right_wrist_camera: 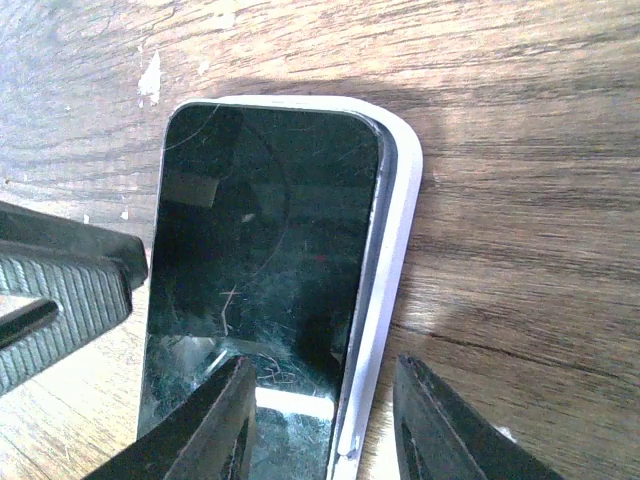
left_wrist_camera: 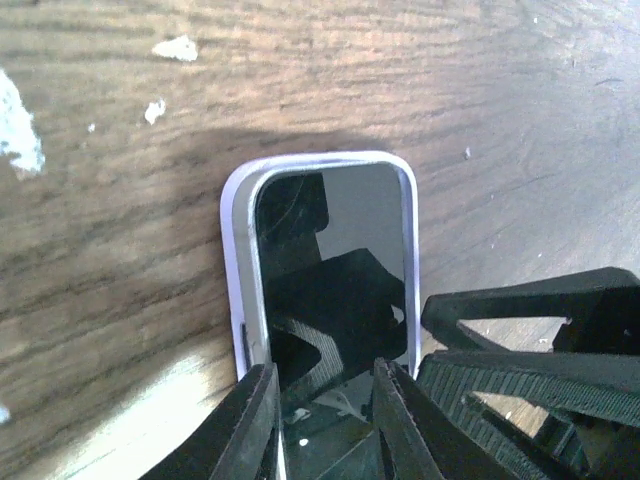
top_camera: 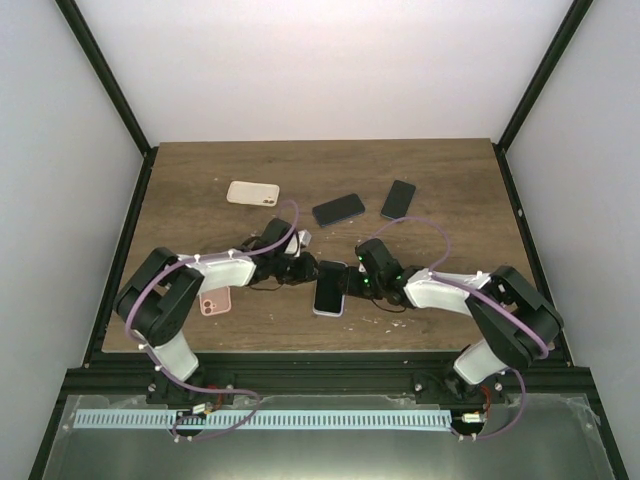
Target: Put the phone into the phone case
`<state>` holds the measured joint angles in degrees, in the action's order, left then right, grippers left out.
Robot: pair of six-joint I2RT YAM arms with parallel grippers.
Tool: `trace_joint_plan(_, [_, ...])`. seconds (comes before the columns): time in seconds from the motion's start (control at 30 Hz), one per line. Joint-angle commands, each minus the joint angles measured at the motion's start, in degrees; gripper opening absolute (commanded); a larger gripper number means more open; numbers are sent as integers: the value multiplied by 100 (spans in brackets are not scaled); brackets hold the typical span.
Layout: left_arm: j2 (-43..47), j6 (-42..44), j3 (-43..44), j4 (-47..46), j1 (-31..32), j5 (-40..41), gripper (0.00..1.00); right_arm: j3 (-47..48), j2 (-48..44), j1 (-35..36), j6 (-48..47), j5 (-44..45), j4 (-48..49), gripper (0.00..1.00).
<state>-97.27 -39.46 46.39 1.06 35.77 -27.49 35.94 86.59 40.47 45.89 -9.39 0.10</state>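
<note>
The left gripper (left_wrist_camera: 323, 385) and right gripper (right_wrist_camera: 322, 375) meet over the phone (right_wrist_camera: 260, 230) in the near middle of the table (top_camera: 440, 170). The phone lies screen-up inside the lilac case (right_wrist_camera: 395, 230).

Both grippers are part-open and grasp nothing. The left gripper's fingers sit over the phone's left long edge, toward its far end, one of them over the case wall. I cannot tell whether they touch the glass. The right gripper straddles one long edge, with one finger over the screen and the other outside the case wall.

The step in hand looks like the last one, seating the phone. At the far end the lip does not wrap the phone evenly. Along the edge under the right gripper the wall stands wide of the glass with a dark gap, so that side looks unsnapped.

The next move probably calls for a downward press along that edge while the other gripper steadies the case. The jaws should stay clear of the lip, and the two grippers are close enough to collide.

A pink case (top_camera: 213, 301) lies to the left under the left arm. Bare wood lies just beyond the phone. Farther back are two black phones (top_camera: 338, 209) and a beige case (top_camera: 252, 193), all well apart from the work.
</note>
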Motion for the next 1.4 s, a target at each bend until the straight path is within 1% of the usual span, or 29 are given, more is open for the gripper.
trace_joint_plan(0.0, [-167,214,247,106,19,203,29,61,145,-51,-84,-13,178,38])
trace_joint_plan(0.13, [-310,307,328,161,19,222,27,113,280,-56,-143,-86,290,36])
trace_joint_plan(0.27, [-356,314,304,52,24,144,14,127,370,-56,-252,-102,420,35])
trace_joint_plan(0.4, [-381,278,275,-172,25,-41,6,69,501,-61,-497,-300,845,34])
trace_joint_plan(0.53, [-457,268,263,-308,27,-169,5,118,691,-57,-638,-476,1038,34])
trace_joint_plan(0.7, [-559,304,162,-429,27,-225,7,27,741,-57,-771,-452,1253,34])
trace_joint_plan(0.83, [-595,274,167,-444,35,-261,11,71,793,-57,-841,-589,1333,34])
trace_joint_plan(0.97, [-351,255,153,-19,29,4,18,216,709,-63,-729,-428,888,35])
trace_joint_plan(1.0, [-210,241,125,76,19,97,22,240,660,-72,-672,-342,733,36])
trace_joint_plan(1.1, [16,245,69,347,6,226,25,171,470,-91,-450,-279,537,38])
trace_joint_plan(1.23, [93,242,-96,420,-39,250,26,-1,252,-98,-179,-350,464,43])
trace_joint_plan(1.37, [139,221,-245,361,-60,161,26,-148,95,-97,30,-321,435,44])
